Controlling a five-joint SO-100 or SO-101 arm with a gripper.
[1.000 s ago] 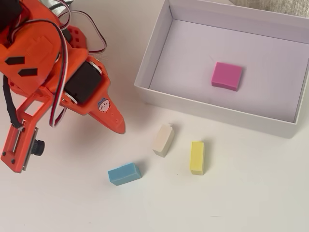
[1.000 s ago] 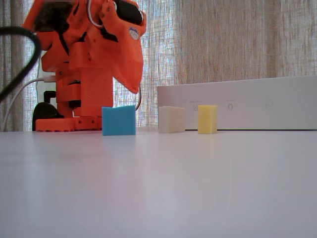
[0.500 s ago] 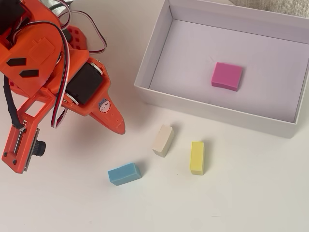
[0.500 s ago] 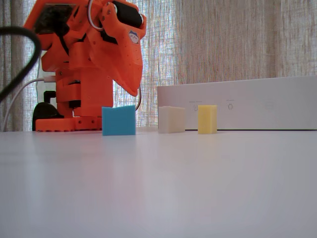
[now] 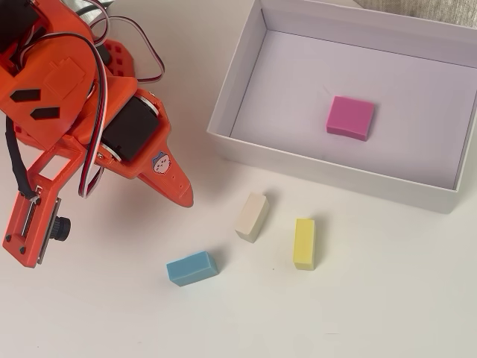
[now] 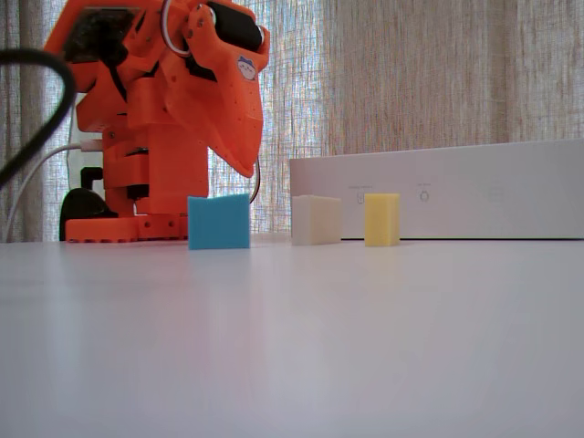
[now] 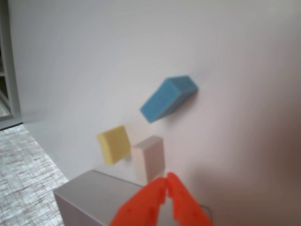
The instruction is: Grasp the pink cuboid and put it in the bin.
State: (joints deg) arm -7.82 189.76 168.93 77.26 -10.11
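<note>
Orange two-finger gripper (image 7: 166, 181) pressed together, empty, over the table | small magenta-pink matte cuboid (image 5: 350, 117) lies inside the shallow white cardboard bin (image 5: 320, 173)

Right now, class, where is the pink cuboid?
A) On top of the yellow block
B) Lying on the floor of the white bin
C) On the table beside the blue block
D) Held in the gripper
B: the overhead view shows the pink cuboid lying inside the bin, while the gripper is shut and empty.
</note>
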